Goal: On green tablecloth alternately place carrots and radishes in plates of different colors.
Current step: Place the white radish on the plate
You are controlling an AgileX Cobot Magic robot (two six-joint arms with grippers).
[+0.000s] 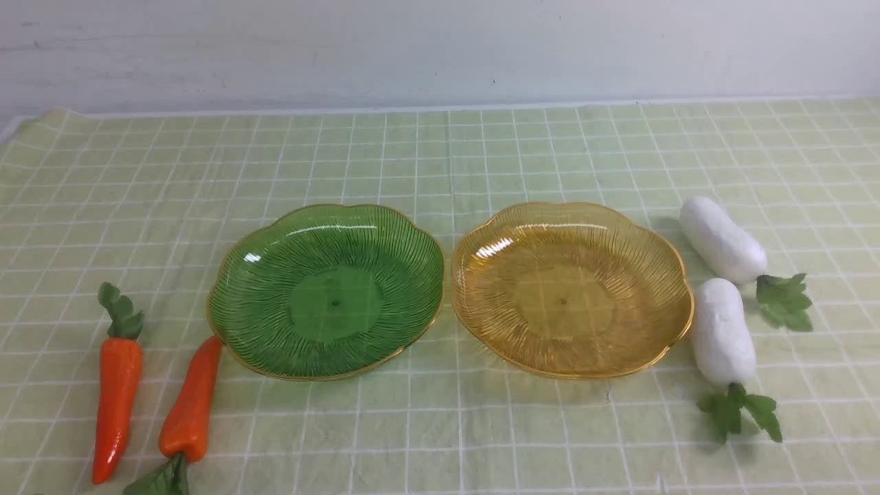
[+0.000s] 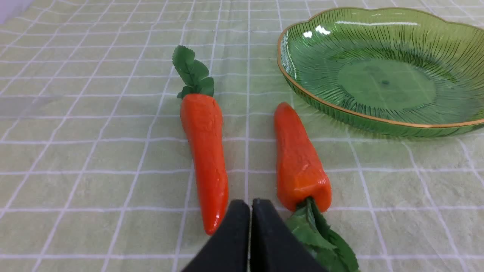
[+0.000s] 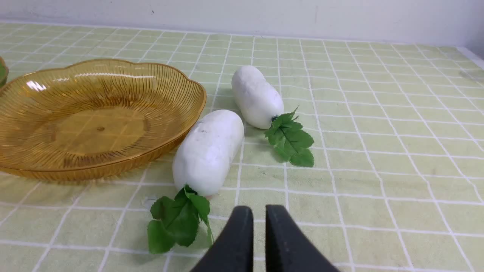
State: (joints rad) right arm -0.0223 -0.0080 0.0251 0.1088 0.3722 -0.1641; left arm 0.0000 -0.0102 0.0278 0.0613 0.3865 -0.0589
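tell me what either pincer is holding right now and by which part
Nothing is held. The left pincer is shut and empty near the carrots; the right pincer is empty near the radishes.

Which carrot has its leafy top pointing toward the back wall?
The carrot farther from the green plate, on the robot's far left. The other carrot lies reversed: pointed tip at the plate's rim, leaves toward the robot.

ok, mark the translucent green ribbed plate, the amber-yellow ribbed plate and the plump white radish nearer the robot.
translucent green ribbed plate (image 1: 335,302), front view, bare flat centre.
amber-yellow ribbed plate (image 1: 564,300), front view, bare flat centre.
plump white radish nearer the robot (image 1: 722,331), front view, middle of its white body.
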